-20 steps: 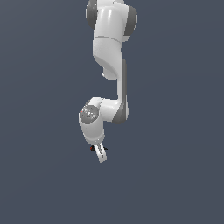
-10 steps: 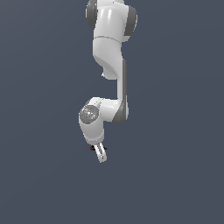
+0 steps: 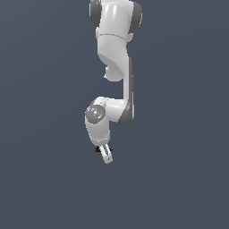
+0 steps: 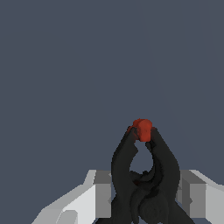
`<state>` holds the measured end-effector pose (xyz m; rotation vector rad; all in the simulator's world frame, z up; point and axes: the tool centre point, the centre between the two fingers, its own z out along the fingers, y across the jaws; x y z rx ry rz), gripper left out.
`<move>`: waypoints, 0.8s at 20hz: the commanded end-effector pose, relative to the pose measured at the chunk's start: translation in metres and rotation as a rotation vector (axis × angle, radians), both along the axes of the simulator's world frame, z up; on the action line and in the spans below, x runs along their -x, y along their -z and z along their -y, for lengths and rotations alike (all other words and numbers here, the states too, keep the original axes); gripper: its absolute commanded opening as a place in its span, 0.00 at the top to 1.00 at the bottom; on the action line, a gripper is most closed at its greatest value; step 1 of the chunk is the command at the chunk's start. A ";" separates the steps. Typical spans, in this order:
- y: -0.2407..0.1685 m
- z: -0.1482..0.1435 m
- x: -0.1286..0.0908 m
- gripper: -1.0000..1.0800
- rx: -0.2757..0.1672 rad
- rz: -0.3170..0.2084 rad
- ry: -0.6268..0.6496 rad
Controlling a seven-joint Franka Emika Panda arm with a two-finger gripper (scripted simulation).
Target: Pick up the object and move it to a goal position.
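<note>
The claw [image 3: 107, 157] is hanging below the white arm [image 3: 117, 67], tilted toward the exterior view's right. In the wrist view its 2 grey fingers [image 4: 101, 192] are sitting close against either side of the black clamp [image 4: 146, 183], gripping it. The clamp's prongs are reaching out beyond the fingertips, meeting at the red tip [image 4: 142, 129]. Nothing but flat grey-blue background is showing around it.

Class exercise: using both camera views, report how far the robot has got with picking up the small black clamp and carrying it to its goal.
Done: the small black clamp with a red tip sits between the white gripper fingers, so the pick-up looks complete. In hand: the gripper holds it. Left: delivery; no goal marker shows in either view, so the remaining travel cannot be judged.
</note>
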<state>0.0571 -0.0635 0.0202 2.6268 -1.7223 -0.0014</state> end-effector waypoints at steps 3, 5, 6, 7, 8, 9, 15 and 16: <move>-0.010 -0.022 0.010 1.00 0.000 0.001 -0.001; -0.016 -0.035 0.016 1.00 0.000 0.001 -0.001; -0.020 -0.043 0.020 1.00 0.000 0.001 -0.001; -0.024 -0.052 0.024 1.00 0.000 0.001 -0.001; -0.028 -0.061 0.028 1.00 -0.001 0.001 -0.002; -0.032 -0.071 0.032 1.00 -0.001 0.001 -0.002; -0.057 -0.125 0.057 1.00 -0.001 0.001 -0.002; -0.061 -0.133 0.060 1.00 -0.001 0.001 -0.002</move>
